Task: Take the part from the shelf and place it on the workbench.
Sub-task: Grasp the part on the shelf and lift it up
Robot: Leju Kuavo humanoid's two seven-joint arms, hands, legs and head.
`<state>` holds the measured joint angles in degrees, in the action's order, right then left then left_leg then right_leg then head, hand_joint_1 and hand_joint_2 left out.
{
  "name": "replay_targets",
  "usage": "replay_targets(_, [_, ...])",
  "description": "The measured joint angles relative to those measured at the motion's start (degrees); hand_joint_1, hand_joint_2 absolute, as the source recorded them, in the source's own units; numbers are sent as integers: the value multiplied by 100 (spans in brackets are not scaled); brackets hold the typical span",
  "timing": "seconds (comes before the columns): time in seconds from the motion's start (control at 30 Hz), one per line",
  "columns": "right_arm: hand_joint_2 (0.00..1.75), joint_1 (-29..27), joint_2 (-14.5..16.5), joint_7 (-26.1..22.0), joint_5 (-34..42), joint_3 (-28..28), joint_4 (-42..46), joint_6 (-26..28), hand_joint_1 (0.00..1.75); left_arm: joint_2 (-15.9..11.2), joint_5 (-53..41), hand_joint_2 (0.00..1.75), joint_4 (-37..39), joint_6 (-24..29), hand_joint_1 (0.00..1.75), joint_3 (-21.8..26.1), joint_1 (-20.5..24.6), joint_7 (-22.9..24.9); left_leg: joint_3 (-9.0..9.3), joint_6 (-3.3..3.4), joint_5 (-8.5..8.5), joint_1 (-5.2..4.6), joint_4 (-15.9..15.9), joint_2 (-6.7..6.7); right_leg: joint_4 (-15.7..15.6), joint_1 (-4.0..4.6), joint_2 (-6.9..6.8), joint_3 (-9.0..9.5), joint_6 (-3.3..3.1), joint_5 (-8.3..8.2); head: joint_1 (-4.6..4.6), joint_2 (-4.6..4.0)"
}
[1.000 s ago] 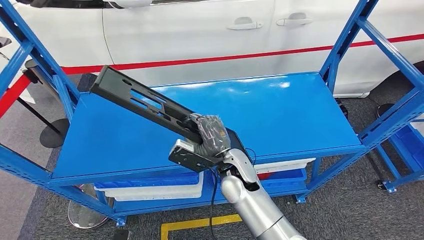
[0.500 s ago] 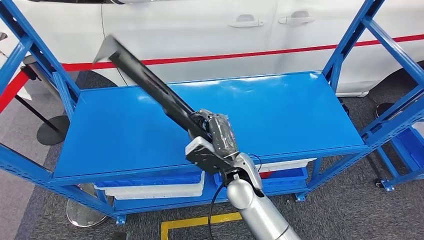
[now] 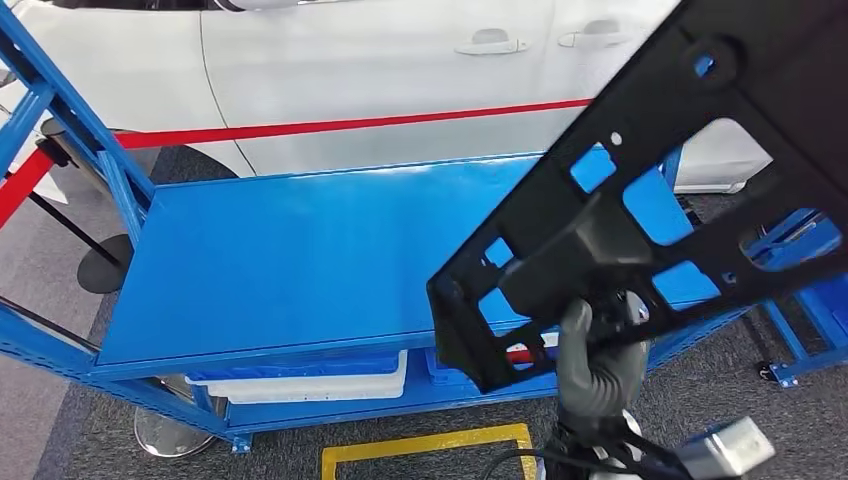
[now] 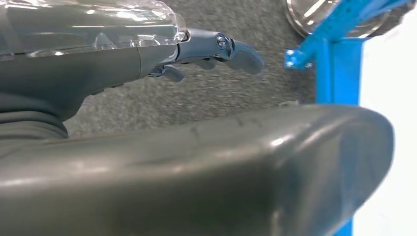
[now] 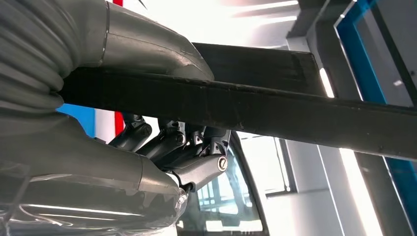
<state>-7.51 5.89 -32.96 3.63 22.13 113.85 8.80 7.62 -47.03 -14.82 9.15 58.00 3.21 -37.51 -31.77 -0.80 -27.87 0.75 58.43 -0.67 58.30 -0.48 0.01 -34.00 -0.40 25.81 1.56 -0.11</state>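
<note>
Black perforated part (image 3: pixel 640 190) gripped by right robot hand (image 3: pixel 590 345), raised close to head camera above blue shelf (image 3: pixel 290 250); left robot hand (image 4: pixel 211 49) empty, fingers apart, over carpet.

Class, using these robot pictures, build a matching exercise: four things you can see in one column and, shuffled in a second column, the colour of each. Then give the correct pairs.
Column one:
1. Long flat plastic part with cut-outs, held by the robot's right hand
2. Metal shelf deck
3. Car body with door handles
4. Barrier tape stretched in front of the car

Column two:
A. Red
B. White
C. Black
D. Blue

Pairs: 1-C, 2-D, 3-B, 4-A
</note>
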Motion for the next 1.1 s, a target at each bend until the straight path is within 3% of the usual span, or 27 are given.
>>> replay_targets(0.07, [175, -331, 9, -146, 0, -128, 183, -163, 175, -16, -10, 0, -1, -9, 0, 85, -4, -7, -177, -44, -317, 4, 449, 25, -20, -18, -10, 16, -56, -13, 4, 0])
replay_targets(0.13, [175, -568, 27, -204, -50, -231, 322, -253, 175, -29, -32, 0, -2, -40, 0, 160, -2, -13, -494, -65, -714, 3, 1198, 31, -6, -5, -18, 5, -78, -14, 6, 0])
replay_targets(0.17, [175, -654, 37, -219, -94, -269, 374, -277, 175, -34, -54, 0, -2, -54, 0, 190, -4, -13, -599, -68, -806, 3, 1458, 31, 6, 3, -17, -6, -81, -14, 5, 0])
replay_targets(0.2, [175, -724, 47, -232, -144, -294, 422, -294, 175, -40, -80, 0, -2, -58, 0, 213, -6, -11, -612, -60, -786, 1, 1525, 31, 21, 12, -14, -18, -83, -14, 5, 0])
replay_targets(0.23, [175, -782, 56, -245, -195, -307, 469, -305, 175, -48, -113, 0, -2, -55, 0, 229, -7, -9, -509, -40, -661, -1, 1359, 31, 35, 20, -9, -26, -84, -13, 5, 0])
replay_targets(0.3, [175, -879, 75, -282, -282, -316, 561, -319, 175, -68, -177, 0, -2, -40, 0, 254, 3, 1, -86, 40, -320, -23, 582, 31, 54, 34, -3, -30, -79, -16, 5, 0])
replay_targets(0.37, [175, -965, 90, -346, -363, -317, 647, -323, 175, -89, -230, 0, -3, -24, 0, 271, 13, 17, 195, 107, -129, -64, 26, 34, 68, 46, -5, -31, -46, -32, 2, 0])
replay_targets(0.5, [175, -1135, 102, -473, -520, -318, 772, -274, 175, -98, -296, 0, -4, 22, 0, 281, 0, 70, 196, 194, 1, -76, -100, 45, 77, 38, -4, -50, 84, -57, -1, 0])
replay_targets(0.53, [175, -1172, 102, -497, -550, -318, 802, -259, 175, -98, -309, 0, -4, 30, 0, 283, -1, 80, 174, 232, 53, -59, -126, 57, 165, 34, 0, -93, 114, 56, -6, 0])
replay_targets(0.63, [175, -1253, 101, -543, -606, -318, 848, -234, 175, -101, -343, 0, -6, 41, 0, 285, 7, 92, 25, 307, 190, -44, -139, 89, 1065, -14, 2, -399, 189, 796, -27, 0])
replay_targets(0.67, [175, -1278, 101, -550, -616, -318, 849, -229, 175, -102, -349, 0, -6, 41, 0, 286, 5, 95, -35, 305, 229, -45, -132, 94, 1372, -33, 2, -465, 216, 955, -30, 0])
replay_targets(0.7, [175, -1300, 101, -557, -625, -318, 849, -224, 175, -101, -354, 0, -6, 39, 0, 286, 2, 99, -92, 295, 263, -44, -121, 97, 1504, -51, 1, -445, 238, 979, -29, 0])
replay_targets(0.73, [175, -1316, 100, -562, -638, -318, 849, -215, 175, -98, -360, 0, -6, 37, 0, 287, 0, 103, -149, 279, 294, -39, -105, 99, 1435, -68, 0, -325, 255, 898, -30, 0])
replay_targets(0.8, [175, -1327, 101, -568, -666, -318, 853, -192, 175, -90, -377, 0, -6, 33, 0, 287, 1, 111, -253, 235, 342, -25, -47, 98, 735, -102, 0, 192, 270, 634, -30, 0])
replay_targets(0.87, [175, -1335, 100, -563, -664, -318, 860, -209, 175, -86, -392, 0, -6, 31, 0, 288, 6, 120, -313, 171, 387, -26, 5, 93, 100, -84, 18, 596, 233, 504, -26, 0])
replay_targets(0.9, [175, -1339, 98, -559, -643, -317, 864, -242, 175, -86, -397, 0, -6, 28, 0, 289, 8, 125, -327, 133, 414, -28, 16, 93, -25, -67, 29, 653, 201, 507, -26, 0])
replay_targets(1.0, [175, -1349, 94, -561, -513, -317, 861, -413, 175, -84, -431, 0, -6, 18, 0, 300, 4, 133, -371, 13, 455, -15, 22, 102, -54, -52, 59, 559, 63, 409, -25, 0])
replay_targets(1.03, [175, -1352, 93, -567, -473, -317, 860, -464, 175, -84, -441, 0, -6, 16, 0, 309, 1, 134, -420, -14, 338, -8, 102, 103, -62, -59, 69, 508, 9, 352, -22, 0])
replay_targets(1.1, [175, -1368, 92, -588, -433, -317, 854, -520, 175, -84, -450, 0, -6, 16, 0, 326, 2, 136, -605, -39, -174, 1, 598, 99, -73, -63, 97, 377, -65, 230, -17, 0])
